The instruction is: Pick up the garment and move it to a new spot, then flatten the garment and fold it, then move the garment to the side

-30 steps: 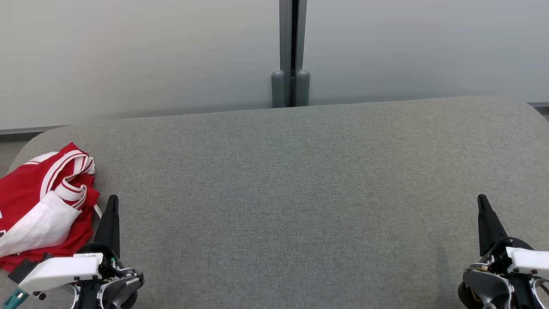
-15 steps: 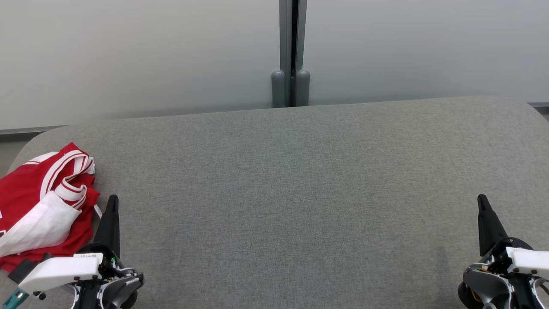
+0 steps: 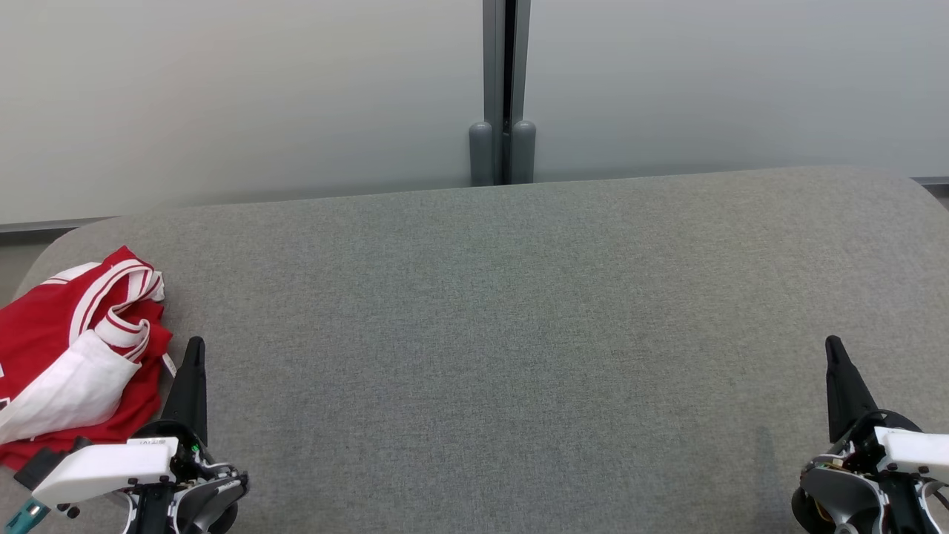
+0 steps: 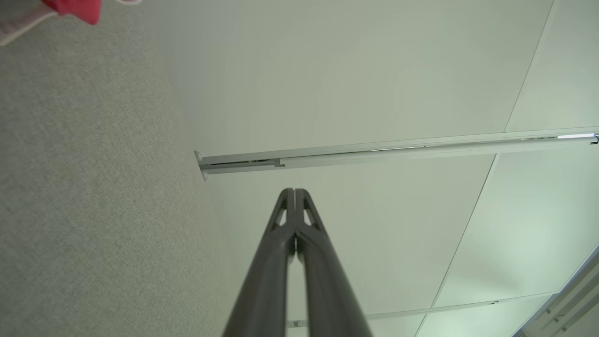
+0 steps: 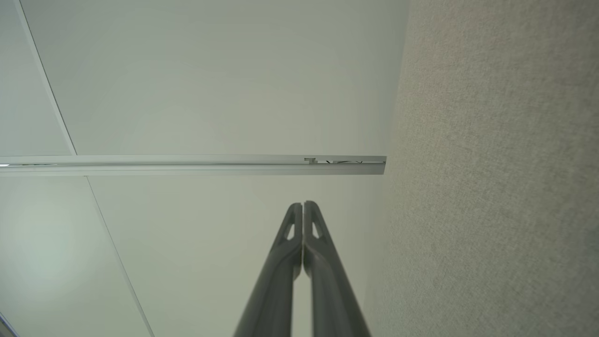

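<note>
A crumpled red garment (image 3: 67,356) with white trim lies bunched at the left end of the grey fabric table (image 3: 519,334), partly cut off by the head view's left edge. A red corner of the garment (image 4: 77,8) shows at the top left of the left wrist view. My left gripper (image 3: 196,345) rests just right of the garment, shut and holding nothing; its tips (image 4: 295,192) meet. At the lower right my right gripper (image 3: 832,343) is shut too, far from the garment, with its tips (image 5: 303,206) pressed together.
A pale wall runs behind the table, split by a grey vertical post (image 3: 504,96) at the middle. The table's rounded corners sit at the far left and far right. The wide grey surface stretches between the two grippers.
</note>
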Robot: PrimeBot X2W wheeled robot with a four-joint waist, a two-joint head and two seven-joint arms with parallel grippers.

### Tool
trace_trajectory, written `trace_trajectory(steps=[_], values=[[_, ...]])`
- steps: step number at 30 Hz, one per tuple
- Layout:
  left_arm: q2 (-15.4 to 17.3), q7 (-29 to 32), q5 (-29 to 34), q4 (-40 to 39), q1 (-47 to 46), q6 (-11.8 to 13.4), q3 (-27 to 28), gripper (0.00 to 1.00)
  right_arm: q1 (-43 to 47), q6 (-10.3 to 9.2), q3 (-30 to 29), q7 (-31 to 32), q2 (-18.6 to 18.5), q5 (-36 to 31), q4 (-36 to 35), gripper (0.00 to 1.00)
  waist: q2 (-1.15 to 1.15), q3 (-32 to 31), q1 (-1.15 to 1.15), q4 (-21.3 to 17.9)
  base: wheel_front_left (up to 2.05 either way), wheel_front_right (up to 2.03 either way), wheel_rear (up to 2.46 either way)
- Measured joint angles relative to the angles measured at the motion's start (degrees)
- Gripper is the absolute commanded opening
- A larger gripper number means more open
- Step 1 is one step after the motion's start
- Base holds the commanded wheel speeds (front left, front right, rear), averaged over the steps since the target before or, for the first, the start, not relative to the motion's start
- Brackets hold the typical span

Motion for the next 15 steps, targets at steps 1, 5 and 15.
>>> trace_trajectory(steps=[1, 5, 15], values=[[0.0, 0.0, 0.0, 0.0, 0.0, 0.0, 0.0, 0.0, 0.0, 0.0, 0.0, 0.0, 0.0, 0.0, 0.0, 0.0, 0.0, 0.0, 0.0, 0.0, 0.0, 0.0, 0.0], [0.0, 0.0, 0.0, 0.0, 0.0, 0.0, 0.0, 0.0, 0.0, 0.0, 0.0, 0.0, 0.0, 0.0, 0.0, 0.0, 0.0, 0.0, 0.0, 0.0, 0.0, 0.0, 0.0], [0.0, 0.0, 0.0, 0.0, 0.0, 0.0, 0.0, 1.0, 0.0, 0.0, 0.0, 0.0, 0.01, 0.0, 0.0, 1.0, 0.0, 0.0, 0.0, 0.0, 0.0, 0.0, 0.0]])
